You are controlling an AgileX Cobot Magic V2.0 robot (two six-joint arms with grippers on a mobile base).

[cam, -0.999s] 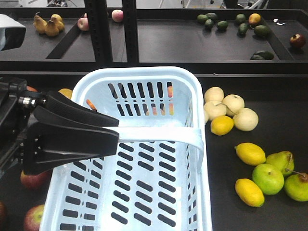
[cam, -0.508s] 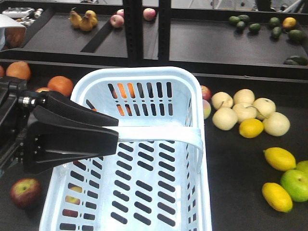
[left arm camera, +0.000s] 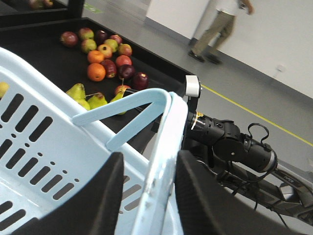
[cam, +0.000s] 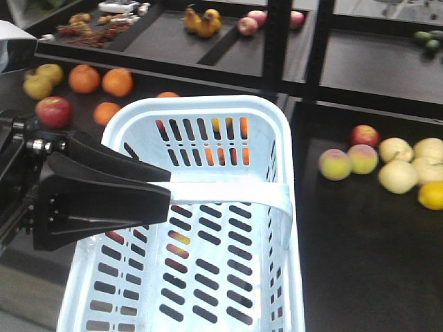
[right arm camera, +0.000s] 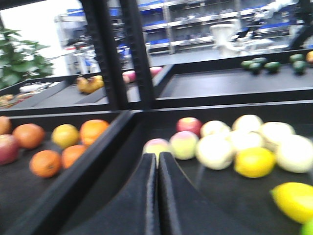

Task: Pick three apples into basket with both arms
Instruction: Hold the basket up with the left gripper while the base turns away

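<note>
Left gripper (cam: 165, 188): fingers clamped on the basket (cam: 208, 111), gripping the handle (cam: 228, 191) away from the rim. The basket hangs over the black shelf (cam: 360, 235).

Right gripper (right arm camera: 157, 169): fingers pressed together with nothing between them, low over the shelf, with pale fruit (right arm camera: 215, 149) and oranges (right arm camera: 93, 129) ahead.

Dark red apples (left arm camera: 127, 72) lie in a mixed pile on the shelf, outside the basket and beyond its rim.

Black display trays (cam: 360, 277) divided by black upright posts (cam: 278, 41); grey floor (left arm camera: 161, 44) with a yellow line (left arm camera: 254, 113), white wall (left arm camera: 283, 29) behind, green plant (right arm camera: 19, 63) at the left
</note>
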